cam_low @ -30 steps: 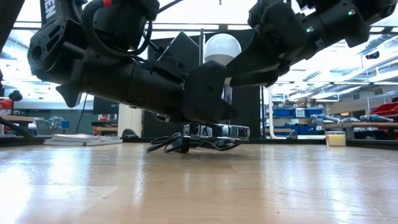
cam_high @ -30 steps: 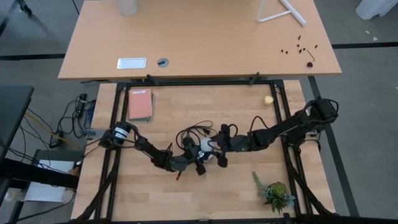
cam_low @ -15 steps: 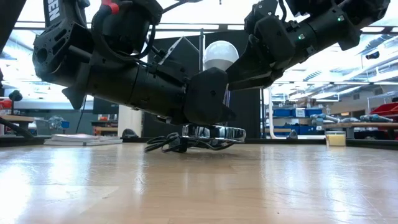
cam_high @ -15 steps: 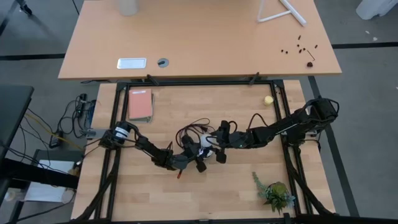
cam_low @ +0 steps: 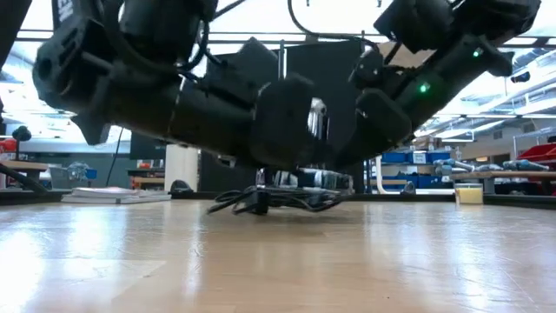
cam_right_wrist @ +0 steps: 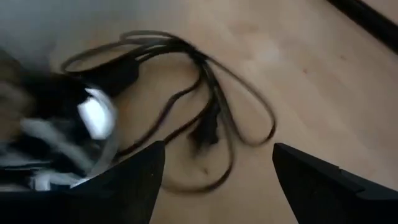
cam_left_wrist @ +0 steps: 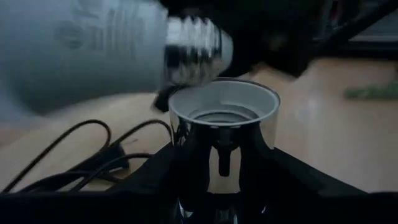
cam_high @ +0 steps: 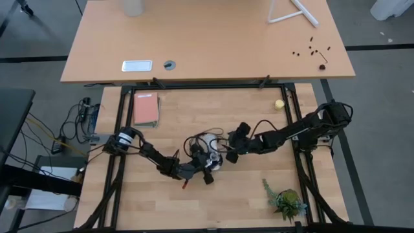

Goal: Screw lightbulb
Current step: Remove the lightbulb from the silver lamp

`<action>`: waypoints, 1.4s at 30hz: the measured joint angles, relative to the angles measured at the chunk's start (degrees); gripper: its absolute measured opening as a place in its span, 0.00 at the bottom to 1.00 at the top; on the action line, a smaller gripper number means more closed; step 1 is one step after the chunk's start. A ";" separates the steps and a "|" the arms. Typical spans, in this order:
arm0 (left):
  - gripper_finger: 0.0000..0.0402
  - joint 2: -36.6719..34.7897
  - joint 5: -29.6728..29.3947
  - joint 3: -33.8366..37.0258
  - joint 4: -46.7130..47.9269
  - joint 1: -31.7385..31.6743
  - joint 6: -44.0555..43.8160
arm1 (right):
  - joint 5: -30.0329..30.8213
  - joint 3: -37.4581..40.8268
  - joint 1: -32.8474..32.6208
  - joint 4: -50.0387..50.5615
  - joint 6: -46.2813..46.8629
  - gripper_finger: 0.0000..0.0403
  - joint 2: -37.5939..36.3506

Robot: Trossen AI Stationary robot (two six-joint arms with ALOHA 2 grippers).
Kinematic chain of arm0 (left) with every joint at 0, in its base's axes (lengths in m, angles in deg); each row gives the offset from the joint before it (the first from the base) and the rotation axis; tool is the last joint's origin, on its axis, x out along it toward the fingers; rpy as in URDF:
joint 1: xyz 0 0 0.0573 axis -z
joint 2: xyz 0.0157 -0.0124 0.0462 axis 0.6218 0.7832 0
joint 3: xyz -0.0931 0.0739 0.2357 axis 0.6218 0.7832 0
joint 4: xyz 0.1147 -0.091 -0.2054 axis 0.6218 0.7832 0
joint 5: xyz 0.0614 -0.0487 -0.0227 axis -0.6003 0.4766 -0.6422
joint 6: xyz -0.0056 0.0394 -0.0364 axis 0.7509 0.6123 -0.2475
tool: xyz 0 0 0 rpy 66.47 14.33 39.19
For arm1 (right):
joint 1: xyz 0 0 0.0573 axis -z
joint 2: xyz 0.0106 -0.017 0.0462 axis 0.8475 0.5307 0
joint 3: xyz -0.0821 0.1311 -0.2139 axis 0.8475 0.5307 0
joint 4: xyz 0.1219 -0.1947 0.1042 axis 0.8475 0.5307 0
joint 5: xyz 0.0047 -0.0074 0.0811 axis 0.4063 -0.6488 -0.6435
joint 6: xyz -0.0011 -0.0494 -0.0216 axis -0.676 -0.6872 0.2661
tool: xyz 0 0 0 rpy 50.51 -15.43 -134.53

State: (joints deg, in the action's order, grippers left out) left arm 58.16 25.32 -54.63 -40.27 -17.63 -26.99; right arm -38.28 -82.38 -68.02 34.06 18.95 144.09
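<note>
Two grippers meet mid-table in the high view: the left gripper beside the right gripper. In the left wrist view, the lightbulb lies tilted, screw end just above the socket clamped between the left fingers. Whether the right gripper grasps the bulb can't be told.

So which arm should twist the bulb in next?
Right, probably. The left gripper is clamped on the socket, steadying it. The right gripper sits by the tilted bulb, free to turn it.
</note>
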 joint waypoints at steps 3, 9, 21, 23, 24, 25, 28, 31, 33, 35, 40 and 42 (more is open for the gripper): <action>0.46 0.17 -1.15 0.13 0.86 -0.38 -0.03 | -1.16 -0.19 -0.31 1.55 1.84 0.76 -0.08; 0.46 0.17 -1.24 0.13 1.55 -0.22 -0.03 | -2.56 -0.18 -1.81 1.24 1.38 0.76 -0.08; 0.52 0.15 -6.21 0.11 10.32 -0.92 -4.92 | -2.25 -0.20 -1.63 9.34 5.82 0.76 -1.11; 0.54 0.15 -6.40 0.11 10.69 -0.94 -4.70 | -1.81 -0.20 -0.85 8.82 6.43 0.76 -1.11; 0.55 0.15 -6.56 0.13 10.83 -0.92 -4.55 | -1.03 -0.20 -0.45 8.89 7.65 0.76 -1.11; 0.56 0.15 -6.66 0.13 10.89 -0.92 -4.28 | -0.35 -0.20 -0.07 8.95 9.10 0.76 -1.11; 0.60 0.15 -6.76 0.13 10.99 -0.92 -3.22 | 0.66 -0.20 0.81 7.66 10.84 0.76 -1.11; 0.65 0.15 -7.48 0.13 10.97 -0.90 -3.20 | 1.40 -0.20 0.93 2.87 5.25 0.76 -1.11; 0.68 0.15 -7.51 0.13 10.94 -0.88 -3.22 | 2.06 -0.20 1.27 -1.46 -0.17 0.76 -1.11; 0.70 0.15 -7.52 0.13 10.85 -0.90 -3.22 | 1.49 -0.22 2.60 -5.46 -5.03 0.76 -1.11; 0.73 -0.80 -7.49 0.22 11.23 -0.81 -3.14 | -7.52 -0.22 8.67 -8.38 -12.31 0.76 -1.11; 0.74 -1.91 -7.16 0.28 13.04 -0.81 -3.35 | -10.18 -0.22 11.18 -8.31 -13.76 0.76 -1.11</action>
State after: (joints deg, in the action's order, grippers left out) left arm 56.24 18.16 -54.35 -27.22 -18.43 -30.34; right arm -48.47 -82.60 -56.84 25.75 5.19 142.99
